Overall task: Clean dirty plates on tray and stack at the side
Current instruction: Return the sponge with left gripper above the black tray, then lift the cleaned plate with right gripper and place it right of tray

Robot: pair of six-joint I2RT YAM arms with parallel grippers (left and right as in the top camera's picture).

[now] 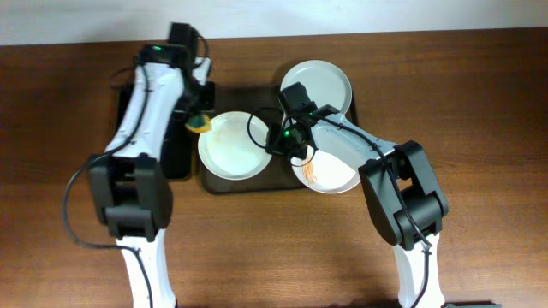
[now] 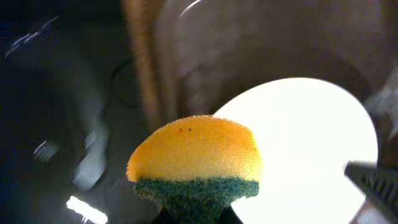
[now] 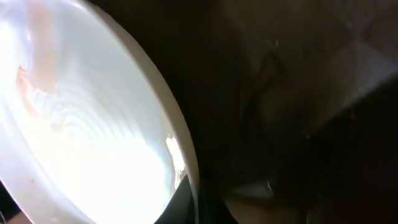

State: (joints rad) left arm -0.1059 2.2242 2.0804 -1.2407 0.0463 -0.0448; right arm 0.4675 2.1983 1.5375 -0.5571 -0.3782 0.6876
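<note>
Three white plates sat on the dark brown tray in the middle of the wooden table. The left plate lay over the tray's left half, its face nearly clean with only a faint orange tinge. The back plate rested at the tray's far right corner, plain white, its rim overhanging the tray's edge. The smeared plate lay at the near right corner, with orange streaks on its left side, partly covered by my right arm.

My right tool was at the right rim of the left plate, between that plate and the smeared one. In my right wrist view the plate's rim ran down to a dark finger at the bottom of the frame. The tool looked closed on that rim, though the second finger was hidden in shadow.

My left tool was at the left plate's far left edge, clamped on a sponge, yellow with a green scouring layer. In my left wrist view the sponge's green base was pinched at the bottom of the frame and its yellow side bulged upward, just beside the bright plate. Whether it touched the plate I could not tell.

A smaller black tray lay just left of the brown tray, mostly under my left arm.
</note>
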